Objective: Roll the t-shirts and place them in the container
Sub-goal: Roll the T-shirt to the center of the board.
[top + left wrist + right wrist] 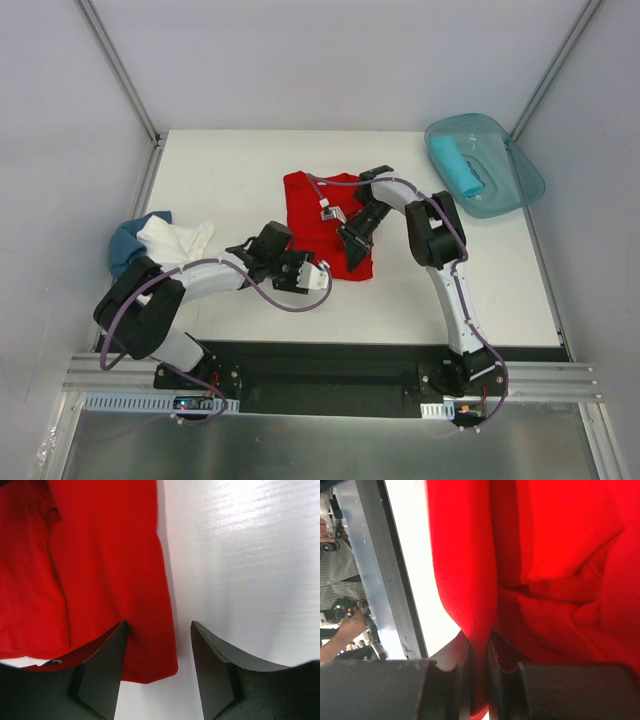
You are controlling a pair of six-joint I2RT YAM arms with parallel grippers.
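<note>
Nearest the arm bases, the left gripper (318,272) sits low over the table (220,180) at the near corner of the red t-shirt (322,208). Its jaws stand apart with the hem corner lying just inside them against the left finger, and nothing is pinched. Just beyond, the right gripper (352,250) reaches in from the right side with its fingers (452,675) closed tight on a raised fold of the same red cloth near the shirt's near edge. The shirt lies mid-table as a narrow, creased strip, folded but with no turn of a roll showing. Off to the left, the white t-shirt (175,238) and the blue t-shirt (125,248) lie heaped together, touching and loose. At the far right corner the tub (520,180) holds the turquoise t-shirt (458,166), which looks rolled into a tight bundle. As a judgement, 1 of 4 shirts is done, the red one is being readied, and 2 wait.
</note>
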